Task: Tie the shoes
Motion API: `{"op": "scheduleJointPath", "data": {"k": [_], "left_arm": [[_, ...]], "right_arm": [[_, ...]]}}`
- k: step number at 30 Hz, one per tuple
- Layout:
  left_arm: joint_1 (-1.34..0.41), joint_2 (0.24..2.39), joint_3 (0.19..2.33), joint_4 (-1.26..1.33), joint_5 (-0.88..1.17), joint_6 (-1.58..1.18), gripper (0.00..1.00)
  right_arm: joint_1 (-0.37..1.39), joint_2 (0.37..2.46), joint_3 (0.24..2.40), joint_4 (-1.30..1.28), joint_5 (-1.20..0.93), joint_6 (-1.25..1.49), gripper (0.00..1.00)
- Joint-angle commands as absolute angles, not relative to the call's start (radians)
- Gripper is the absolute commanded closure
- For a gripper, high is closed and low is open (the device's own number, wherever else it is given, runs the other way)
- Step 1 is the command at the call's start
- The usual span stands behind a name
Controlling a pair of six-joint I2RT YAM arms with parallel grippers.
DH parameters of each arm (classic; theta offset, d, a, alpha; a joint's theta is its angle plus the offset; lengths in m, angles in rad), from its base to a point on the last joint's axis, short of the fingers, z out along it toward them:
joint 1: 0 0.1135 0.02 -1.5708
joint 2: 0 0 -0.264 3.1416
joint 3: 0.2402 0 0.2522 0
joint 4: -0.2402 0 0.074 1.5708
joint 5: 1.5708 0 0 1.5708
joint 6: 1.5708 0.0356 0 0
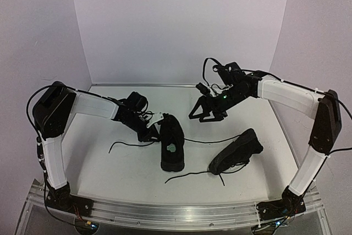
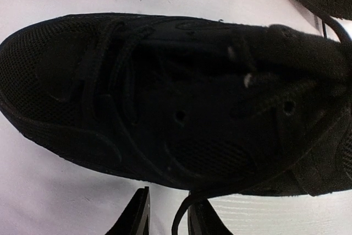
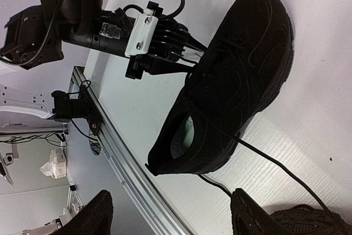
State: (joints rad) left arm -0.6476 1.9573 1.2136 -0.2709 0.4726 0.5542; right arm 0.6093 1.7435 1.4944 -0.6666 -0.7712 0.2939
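Centre shoe (image 1: 171, 146) stands upright on the table (image 1: 110, 174), long axis running near to far, toe far; right shoe (image 1: 237, 151) lies askew, well apart to its right; both unlaced; left gripper (image 2: 168, 218) sits just beside the centre shoe's left flank at the lacing, fingers apart, a lace strand (image 2: 179, 216) in the gap; right gripper (image 3: 170, 218) hovers raised beyond the shoe, far right, fingers spread wide and empty; left arm is nearer, so closing on that strand seems the likely move
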Motion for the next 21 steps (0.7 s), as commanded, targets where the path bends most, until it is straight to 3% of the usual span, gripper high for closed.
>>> {"op": "scheduleJointPath", "data": {"k": [1,8,21], "left_arm": [[-0.65,1.963,1.262,-0.239,0.519,0.556,0.82],[-0.65,1.871,1.239,-0.291,0.529,0.549,1.0],[-0.683,1.737,1.233,-0.306,0.559,0.45,1.0]], "right_arm": [[0.601,1.744,1.502,-0.665,-0.772,0.294,0.31],[0.587,1.751,1.512,-0.672,-0.77,0.287,0.33],[0.586,1.842,1.608,-0.665,-0.799,0.305,0.54]]}}
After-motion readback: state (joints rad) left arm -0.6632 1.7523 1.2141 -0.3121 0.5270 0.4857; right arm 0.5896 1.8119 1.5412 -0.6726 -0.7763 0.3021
